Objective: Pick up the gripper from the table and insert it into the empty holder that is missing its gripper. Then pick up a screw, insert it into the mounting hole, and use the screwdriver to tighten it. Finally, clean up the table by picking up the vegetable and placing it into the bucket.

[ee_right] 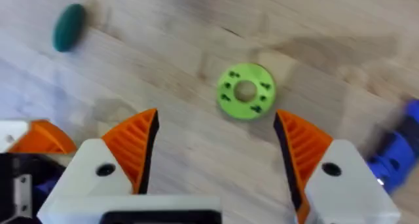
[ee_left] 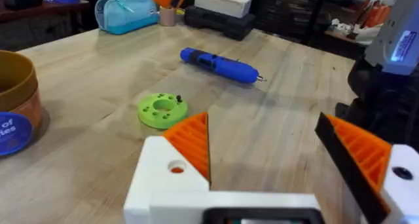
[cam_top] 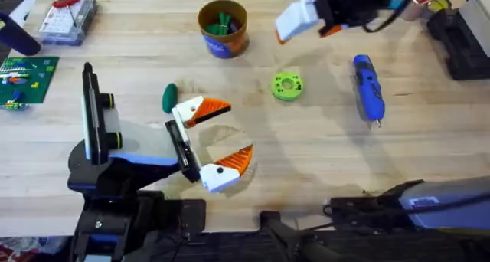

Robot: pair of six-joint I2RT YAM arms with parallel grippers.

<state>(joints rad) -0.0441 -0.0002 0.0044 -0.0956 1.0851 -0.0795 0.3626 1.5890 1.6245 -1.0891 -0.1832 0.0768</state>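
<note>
Your right hand (ee_right: 216, 152) hangs wide open, empty, above the lime disc (ee_right: 245, 92); lower squarely for, probably, its screw.

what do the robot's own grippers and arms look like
The left gripper and right gripper each have white blocks carrying orange ribbed wedge pads, with a round hole in each block. The right arm is dark with a blue-white label.
</note>
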